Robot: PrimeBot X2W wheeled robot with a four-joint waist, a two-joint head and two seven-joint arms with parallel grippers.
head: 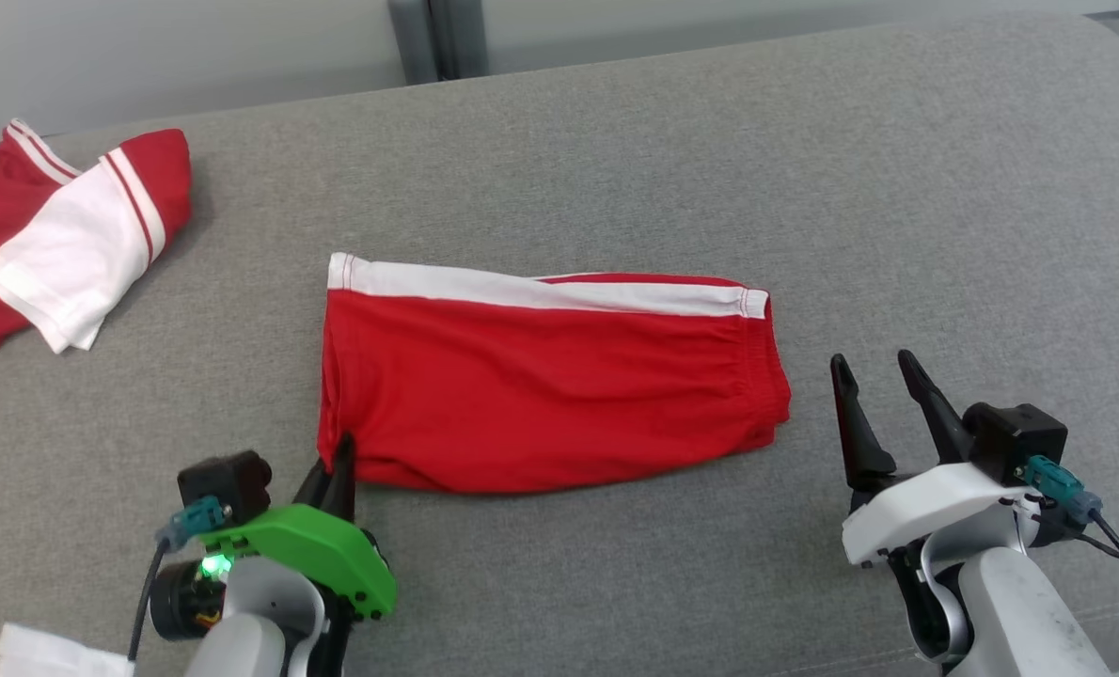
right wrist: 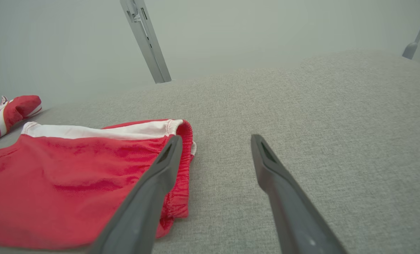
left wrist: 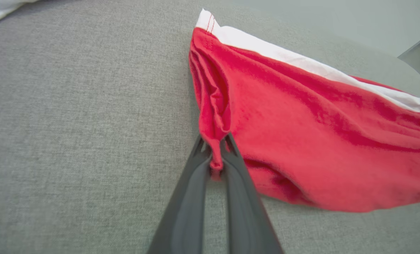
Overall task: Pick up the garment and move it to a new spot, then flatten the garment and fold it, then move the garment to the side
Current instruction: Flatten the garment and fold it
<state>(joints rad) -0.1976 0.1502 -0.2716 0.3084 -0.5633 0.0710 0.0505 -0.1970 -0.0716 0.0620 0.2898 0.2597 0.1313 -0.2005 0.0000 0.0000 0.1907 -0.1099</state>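
Red jersey shorts [head: 541, 385] with a white stripe lie folded at the middle of the grey cushion [head: 616, 141]. The cloth looks light, thin and limp, so it would likely sag and unfold if lifted by one point; corners and the thicker elastic waistband at 3 o'clock seem the surest holds. The left gripper [head: 338, 461] is clenched on the hem corner at 7 o'clock. The right gripper [head: 874, 376] stands released just beside the waistband end, at 4 o'clock, touching nothing.
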